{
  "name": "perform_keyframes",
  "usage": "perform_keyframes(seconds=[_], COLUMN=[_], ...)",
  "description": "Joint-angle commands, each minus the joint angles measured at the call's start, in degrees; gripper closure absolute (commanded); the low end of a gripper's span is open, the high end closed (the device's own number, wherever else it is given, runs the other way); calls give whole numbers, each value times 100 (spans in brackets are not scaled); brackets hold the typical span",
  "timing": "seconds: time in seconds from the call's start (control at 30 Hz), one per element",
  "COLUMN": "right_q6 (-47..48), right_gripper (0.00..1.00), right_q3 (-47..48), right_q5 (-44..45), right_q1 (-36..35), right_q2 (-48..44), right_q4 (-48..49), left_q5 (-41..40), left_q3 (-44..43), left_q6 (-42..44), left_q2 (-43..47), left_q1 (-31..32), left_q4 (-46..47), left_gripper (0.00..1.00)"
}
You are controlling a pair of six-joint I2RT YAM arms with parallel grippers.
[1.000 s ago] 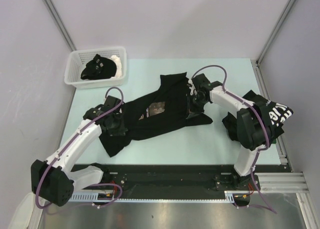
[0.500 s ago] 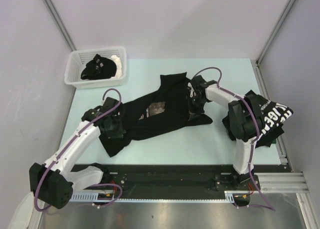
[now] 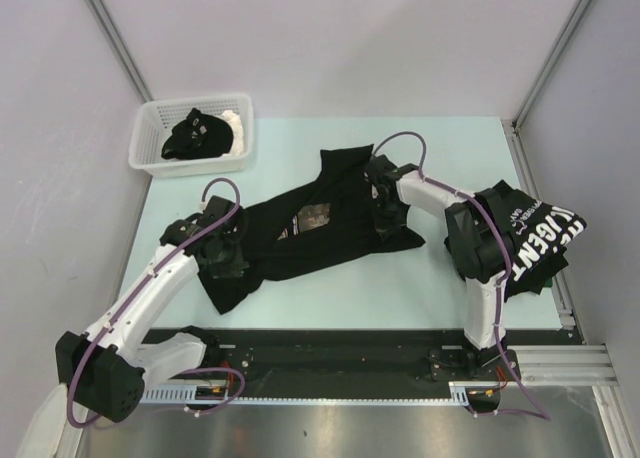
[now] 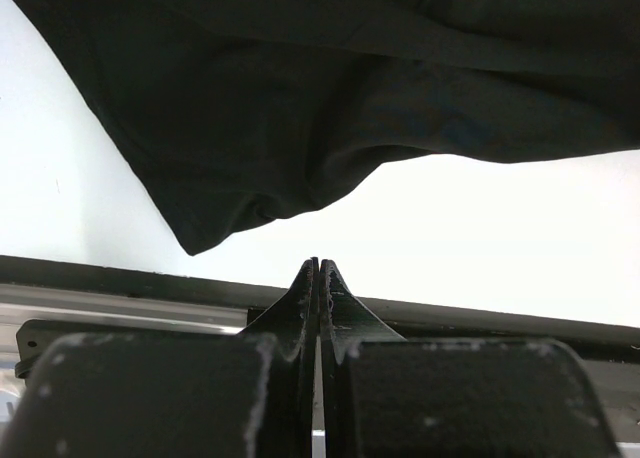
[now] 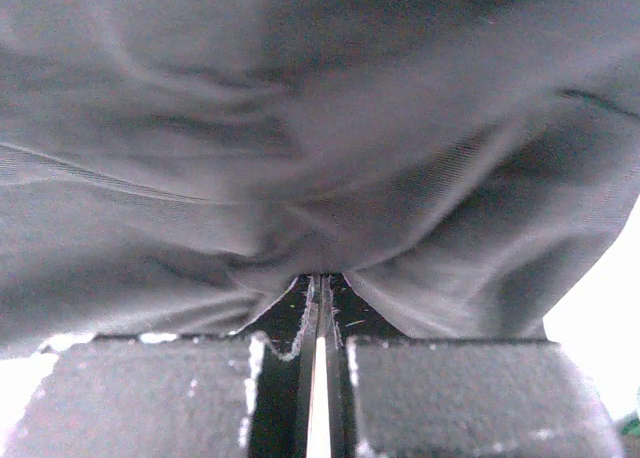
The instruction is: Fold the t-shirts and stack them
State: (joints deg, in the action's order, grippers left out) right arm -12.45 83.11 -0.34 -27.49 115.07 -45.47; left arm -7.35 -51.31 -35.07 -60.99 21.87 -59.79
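A black t-shirt (image 3: 318, 193) with a reddish-brown chest print lies crumpled across the middle of the table. My right gripper (image 3: 384, 214) is shut on its right part; in the right wrist view the grey-looking cloth (image 5: 300, 128) bunches in folds at the closed tips (image 5: 320, 280). My left gripper (image 3: 233, 258) hovers at the shirt's left end. Its jaws are shut with nothing between them (image 4: 318, 266), and the shirt's hem (image 4: 300, 108) lies just beyond the tips. A second t-shirt (image 3: 540, 240) with big white lettering sits bunched at the right edge, partly behind the right arm.
A white slotted basket (image 3: 150, 130) with dark cloth inside stands at the far left corner. A black rail (image 3: 330, 343) runs along the table's near edge. Walls and corner posts close in the sides.
My right gripper has shifted a little left along the shirt, and the right arm has swung, showing more of the lettered shirt. The left arm has barely moved.
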Motion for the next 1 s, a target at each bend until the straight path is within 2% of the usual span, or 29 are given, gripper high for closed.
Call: perform_keyframes(seconds=[0.0,0.17,0.47,0.7,0.97], right_q6=[23,-30,67,-56,-3], right_gripper=[100,100,100,100,100], right_q3=[-31,-295,-366,-357,-269], right_q5=[754,1272,1993,2389,2284], right_q1=[-362,-530,-389,85,621], right_q2=[51,130,227,209,77], right_q4=[416,654,654,619,751], left_q5=[-135,-170,-249,-284,-179], left_q3=[-186,-213,-221,-195,-125], left_q6=[-17,26,105,176,290], left_q2=[8,17,61,202,70], left_q1=[37,37,28,37,37], left_q4=[-59,-103,-235,-340,-235], left_gripper=[100,100,100,99,99])
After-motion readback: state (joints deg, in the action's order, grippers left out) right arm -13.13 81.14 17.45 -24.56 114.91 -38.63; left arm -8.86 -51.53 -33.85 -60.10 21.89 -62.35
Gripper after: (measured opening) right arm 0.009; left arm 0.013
